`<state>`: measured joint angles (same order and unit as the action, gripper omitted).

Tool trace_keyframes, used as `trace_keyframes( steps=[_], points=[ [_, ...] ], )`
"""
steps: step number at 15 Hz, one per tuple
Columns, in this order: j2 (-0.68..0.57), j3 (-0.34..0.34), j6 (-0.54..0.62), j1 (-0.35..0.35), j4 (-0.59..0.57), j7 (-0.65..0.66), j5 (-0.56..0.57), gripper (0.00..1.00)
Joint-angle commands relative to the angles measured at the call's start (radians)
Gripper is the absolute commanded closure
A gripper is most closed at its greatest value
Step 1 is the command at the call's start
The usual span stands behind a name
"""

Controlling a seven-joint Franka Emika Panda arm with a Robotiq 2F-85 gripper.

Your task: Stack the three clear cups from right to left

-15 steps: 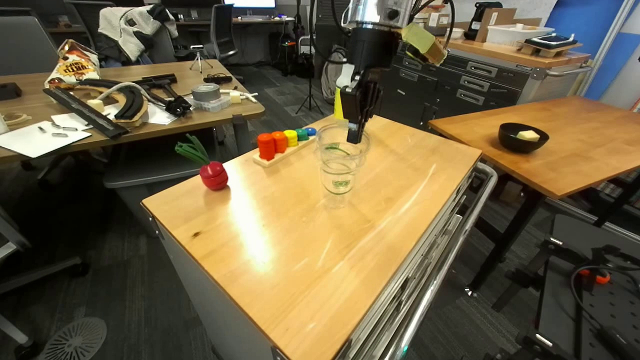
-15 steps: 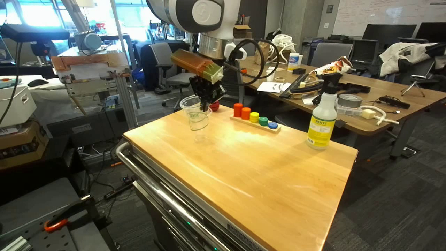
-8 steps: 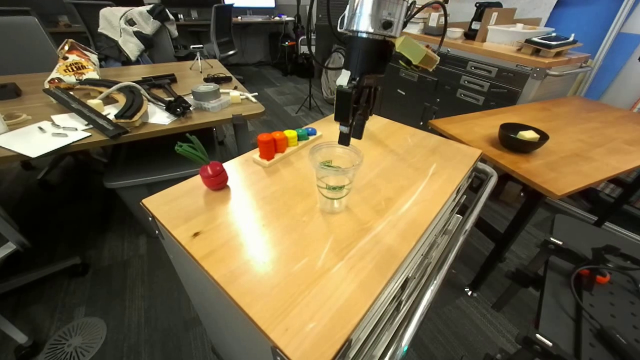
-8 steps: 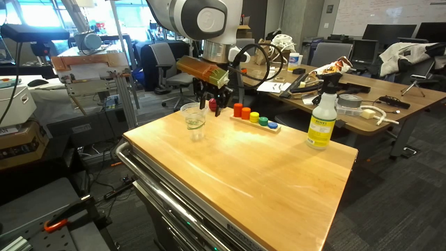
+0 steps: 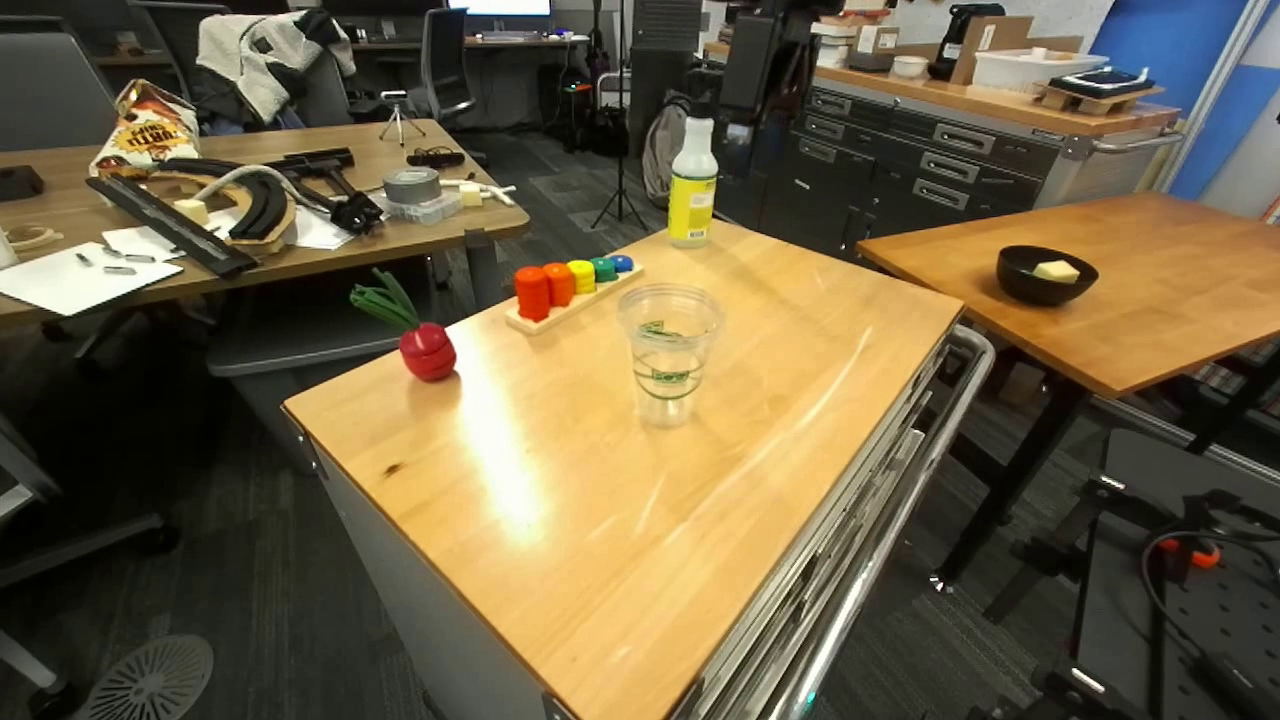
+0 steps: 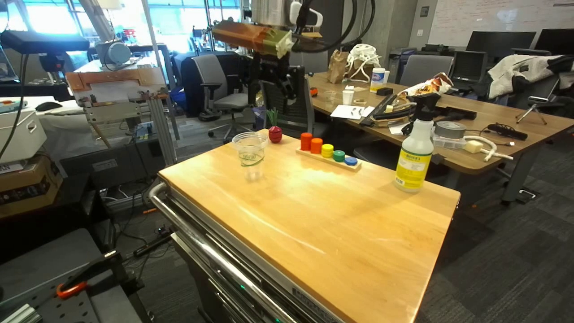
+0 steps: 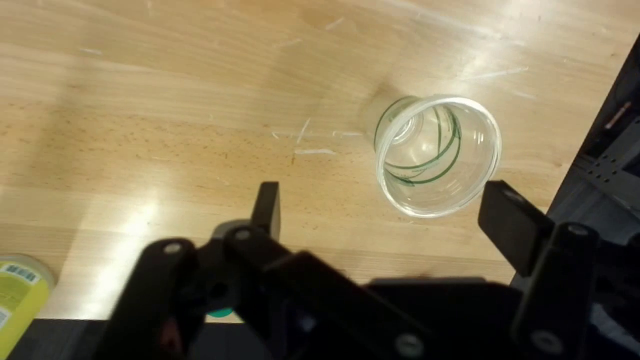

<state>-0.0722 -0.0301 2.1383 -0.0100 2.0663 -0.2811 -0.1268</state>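
Observation:
The clear cups stand upright on the wooden tabletop as what looks like a single nested stack, with green print showing through the walls. How many sit inside one another cannot be made out. In an exterior view the same stack of cups is near the tabletop's far left corner. Above it hangs my gripper, well apart from the rims. Seen from the wrist, the jaws stand wide with nothing between them, and the cups' rim lies beyond the fingers, towards the right one.
On the tabletop are a wooden peg board with coloured rings, a red toy radish and a yellow-labelled spray bottle. A metal handle rail runs along one side. A black bowl sits on a separate table.
My gripper has opened and let go of the upper cup, which has dropped down into the stack. The arm has then risen away from the cups.

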Motion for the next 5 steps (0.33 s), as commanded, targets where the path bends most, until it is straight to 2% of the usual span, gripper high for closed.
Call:
trace_keyframes(
  steps=[1,3,4,5],
  points=[
    [0.144,0.019,-0.142,-0.006,0.056,-0.01,0.01,0.0],
    [0.203,0.039,-0.212,-0.01,0.072,-0.049,0.008,0.0],
    [0.124,0.033,-0.174,0.003,0.026,-0.01,0.005,0.0],
    [0.149,0.04,-0.195,0.003,0.034,-0.02,0.005,0.0]
  ],
)
